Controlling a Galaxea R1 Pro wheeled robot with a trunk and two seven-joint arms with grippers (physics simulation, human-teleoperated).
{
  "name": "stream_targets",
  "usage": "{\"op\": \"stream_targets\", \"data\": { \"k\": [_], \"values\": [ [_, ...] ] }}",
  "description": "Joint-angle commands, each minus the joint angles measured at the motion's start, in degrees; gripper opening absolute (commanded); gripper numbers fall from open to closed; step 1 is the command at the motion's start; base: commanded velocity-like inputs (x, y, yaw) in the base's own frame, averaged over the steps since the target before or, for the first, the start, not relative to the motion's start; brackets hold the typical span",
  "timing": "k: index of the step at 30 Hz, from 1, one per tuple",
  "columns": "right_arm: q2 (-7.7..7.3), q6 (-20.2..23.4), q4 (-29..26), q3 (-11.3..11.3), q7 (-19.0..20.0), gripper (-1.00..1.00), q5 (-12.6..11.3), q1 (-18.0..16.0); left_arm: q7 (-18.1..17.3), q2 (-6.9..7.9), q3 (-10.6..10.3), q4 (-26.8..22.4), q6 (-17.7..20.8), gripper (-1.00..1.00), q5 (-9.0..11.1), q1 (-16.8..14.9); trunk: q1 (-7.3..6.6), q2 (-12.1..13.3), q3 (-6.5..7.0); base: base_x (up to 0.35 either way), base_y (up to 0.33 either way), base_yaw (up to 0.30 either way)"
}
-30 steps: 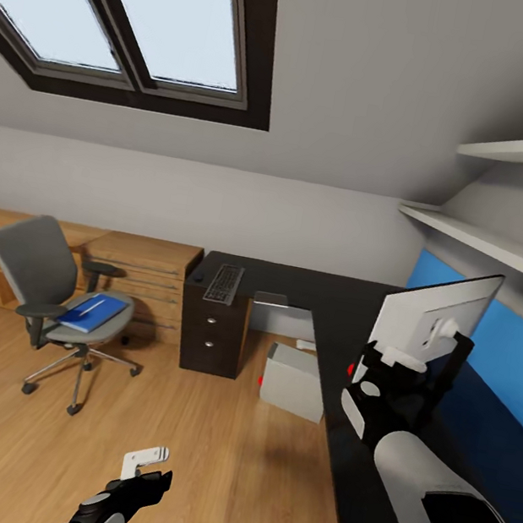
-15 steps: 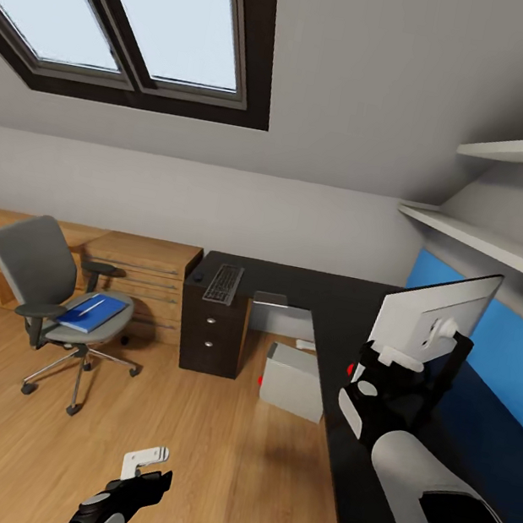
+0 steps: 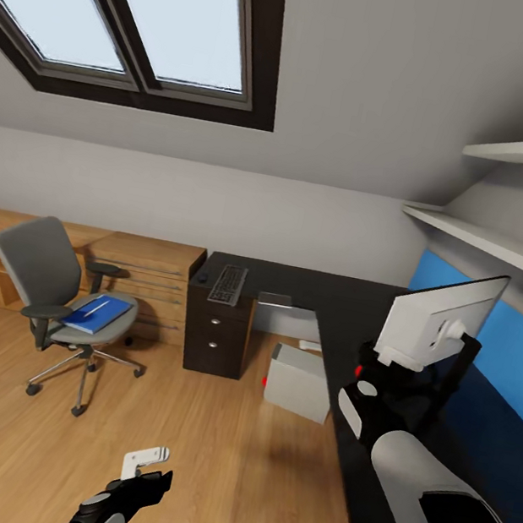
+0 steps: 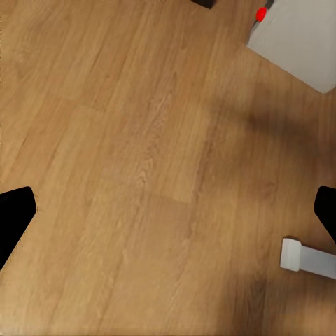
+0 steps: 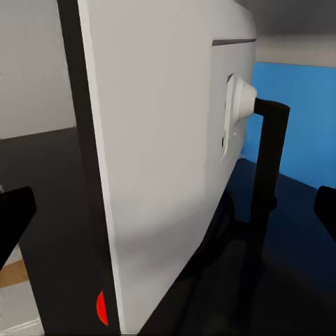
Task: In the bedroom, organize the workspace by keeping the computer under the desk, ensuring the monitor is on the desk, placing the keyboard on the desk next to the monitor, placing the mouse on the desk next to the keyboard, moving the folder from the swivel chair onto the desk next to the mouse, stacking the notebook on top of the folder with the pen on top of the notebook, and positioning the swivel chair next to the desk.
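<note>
The monitor (image 3: 437,325) stands on the black desk (image 3: 347,311), its pale back (image 5: 161,140) toward me. My right gripper (image 3: 375,369) is open, its fingers either side of the monitor's lower corner. My left gripper (image 3: 145,462) hangs open over bare floor (image 4: 154,175). The keyboard (image 3: 227,283) lies on the black top above the drawer cabinet (image 3: 215,341), with a flat grey notebook (image 3: 275,299) to its right. The computer (image 3: 299,381) sits on the floor at the desk's edge. The blue folder (image 3: 98,312) rests on the swivel chair (image 3: 51,285).
A low light-wood row of shelves and drawers (image 3: 144,271) runs along the back wall behind the chair. Shelves (image 3: 505,244) hang above the desk's blue panel (image 3: 519,358). A white desk foot (image 4: 308,257) lies on the wood floor near my left gripper.
The whole view has shifted slightly, so the camera moved. My right gripper's fingers no longer cover the monitor's lower edge. Nothing else among the objects or grippers has visibly changed.
</note>
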Motion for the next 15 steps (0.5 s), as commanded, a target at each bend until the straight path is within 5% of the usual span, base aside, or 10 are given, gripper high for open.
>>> {"op": "stream_targets", "data": {
  "k": [1,15],
  "values": [
    [-0.04,-0.3,0.04,0.49,-0.2,1.0,-0.61,-0.07,0.47,0.08,-0.21,-0.11,0.09,1.0,0.35,-0.07,0.02,-0.09,-0.1,0.0,0.072,0.0],
    [-0.12,-0.3,0.0,0.49,-0.2,1.0,-0.61,-0.07,0.47,0.03,-0.23,-0.11,0.09,1.0,0.35,-0.06,0.02,-0.09,-0.1,0.054,0.014,0.0]
  ]
}}
